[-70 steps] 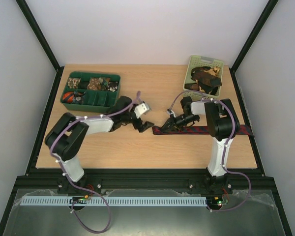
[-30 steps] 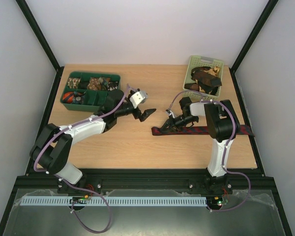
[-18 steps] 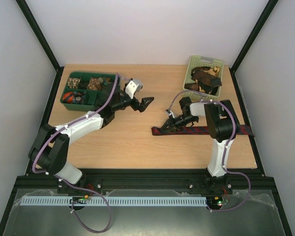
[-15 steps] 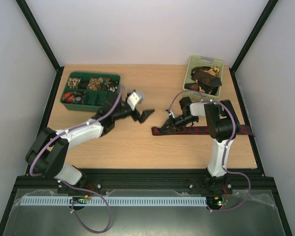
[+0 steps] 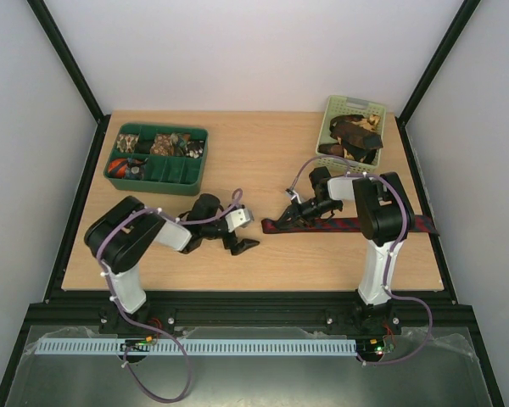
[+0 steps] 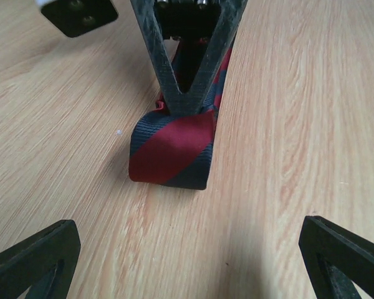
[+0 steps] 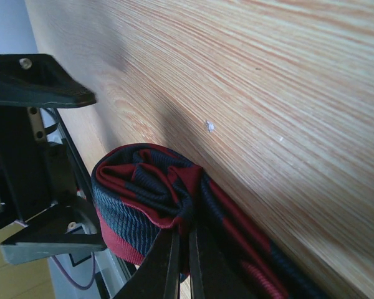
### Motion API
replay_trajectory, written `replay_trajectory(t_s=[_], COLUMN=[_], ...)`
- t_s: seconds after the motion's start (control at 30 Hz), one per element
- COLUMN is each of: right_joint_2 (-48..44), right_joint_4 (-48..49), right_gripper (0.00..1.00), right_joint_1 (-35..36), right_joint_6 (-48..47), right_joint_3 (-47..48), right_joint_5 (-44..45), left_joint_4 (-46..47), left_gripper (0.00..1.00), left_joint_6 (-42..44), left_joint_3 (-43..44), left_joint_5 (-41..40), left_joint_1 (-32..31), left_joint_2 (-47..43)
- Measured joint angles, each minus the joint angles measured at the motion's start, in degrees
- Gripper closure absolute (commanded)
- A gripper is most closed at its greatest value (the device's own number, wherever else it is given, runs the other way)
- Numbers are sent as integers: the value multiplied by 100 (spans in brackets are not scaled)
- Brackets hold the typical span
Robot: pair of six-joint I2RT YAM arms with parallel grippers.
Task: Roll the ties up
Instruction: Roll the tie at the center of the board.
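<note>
**Striped tie (image 5: 327,225) nipped at its end by the right gripper (image 5: 290,214); left gripper (image 5: 243,242) spread wide, facing it.**
A dark green divided tray (image 5: 157,157) sits at the far left of the wooden table (image 5: 263,153). The left gripper hangs low, holding nothing, near the tie's folded end. The dark red, navy-striped tie lies flat across the table's right half, its curled left end pinched between the right gripper's fingers. More ties (image 5: 355,134) fill the pale green basket (image 5: 354,107) at far right.

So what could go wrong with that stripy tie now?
The right tool pinches only the small rolled end of the tie, so the roll might slip out and spring open. The left tool, open and aimed at that roll, could bump the right tool's fingers if it comes closer.
</note>
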Motion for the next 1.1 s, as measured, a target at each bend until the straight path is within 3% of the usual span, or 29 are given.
replay_trajectory(t_s=[0.17, 0.37, 0.7, 0.87, 1.1], right_joint_2=[-26, -42, -61, -61, -160], right_joint_4=[44, 92, 116, 109, -184], right_gripper=[99, 99, 98, 82, 56], right_joint_1=[4, 4, 4, 4, 26], right_joint_6=[-20, -46, -63, -63, -116], right_joint_3=[-35, -76, -101, -98, 13], right_joint_5=[13, 15, 13, 13, 46], left_joint_4=[334, 564, 874, 713, -398], left_gripper=[2, 13, 54, 64, 66], left_joint_6=[160, 190, 243, 326, 501], left_joint_3=[372, 809, 1152, 1161, 1073], left_joint_5=[13, 0, -50, -212, -715], left_joint_1=[-42, -173, -485, -485, -546], left_joint_2=[739, 1266, 1681, 1606, 999])
